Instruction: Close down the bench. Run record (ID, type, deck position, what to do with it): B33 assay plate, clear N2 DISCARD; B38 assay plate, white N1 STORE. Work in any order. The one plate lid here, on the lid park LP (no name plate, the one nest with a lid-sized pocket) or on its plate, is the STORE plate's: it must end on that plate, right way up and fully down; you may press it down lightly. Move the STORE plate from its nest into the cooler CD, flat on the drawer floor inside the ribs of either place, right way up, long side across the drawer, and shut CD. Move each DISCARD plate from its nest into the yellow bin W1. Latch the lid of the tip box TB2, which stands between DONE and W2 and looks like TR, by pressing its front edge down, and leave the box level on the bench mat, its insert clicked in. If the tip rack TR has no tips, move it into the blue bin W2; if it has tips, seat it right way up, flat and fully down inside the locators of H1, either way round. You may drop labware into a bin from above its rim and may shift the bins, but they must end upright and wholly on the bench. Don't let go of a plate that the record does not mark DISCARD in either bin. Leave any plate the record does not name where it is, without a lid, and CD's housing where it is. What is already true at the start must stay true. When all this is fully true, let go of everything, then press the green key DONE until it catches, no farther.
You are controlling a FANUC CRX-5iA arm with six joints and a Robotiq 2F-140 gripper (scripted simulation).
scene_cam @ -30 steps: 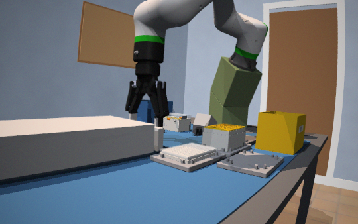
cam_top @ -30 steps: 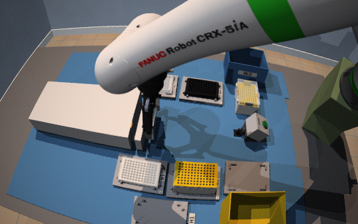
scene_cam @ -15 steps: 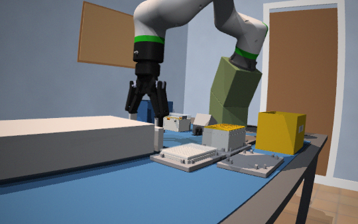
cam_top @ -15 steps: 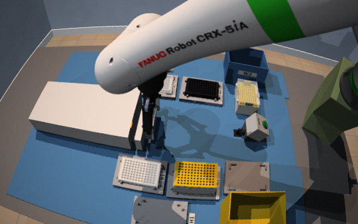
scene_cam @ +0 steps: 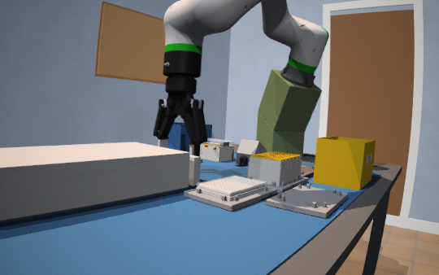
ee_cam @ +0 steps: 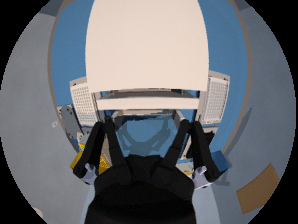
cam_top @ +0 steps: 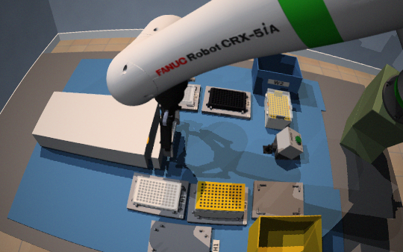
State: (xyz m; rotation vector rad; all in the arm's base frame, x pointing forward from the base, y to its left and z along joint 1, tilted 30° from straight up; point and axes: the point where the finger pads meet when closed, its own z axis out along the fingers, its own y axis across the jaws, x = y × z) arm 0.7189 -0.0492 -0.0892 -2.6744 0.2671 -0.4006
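Observation:
The cooler CD (cam_top: 93,127) is a long white box on the left of the mat. My gripper (cam_top: 166,139) hangs straight down at its drawer end, and its fingers are closed on the drawer front (cam_top: 154,143), one on each side. The same shows in the side view (scene_cam: 179,150) and in the wrist view (ee_cam: 145,163). The white assay plate (cam_top: 157,194) sits in its nest with its wells bare. The plate lid (cam_top: 190,96) lies on the lid park, partly hidden by my arm. The tip rack TR (cam_top: 221,197) has a yellow top. The tip box TB2 (cam_top: 277,106) stands in front of the blue bin W2 (cam_top: 277,72).
The yellow bin W1 (cam_top: 285,232) stands at the front right, in front of an empty nest (cam_top: 277,199). A black plate (cam_top: 227,100) sits in a back nest. The DONE key box (cam_top: 289,143) is right of centre. The H1 holder (cam_top: 180,236) lies at the front edge.

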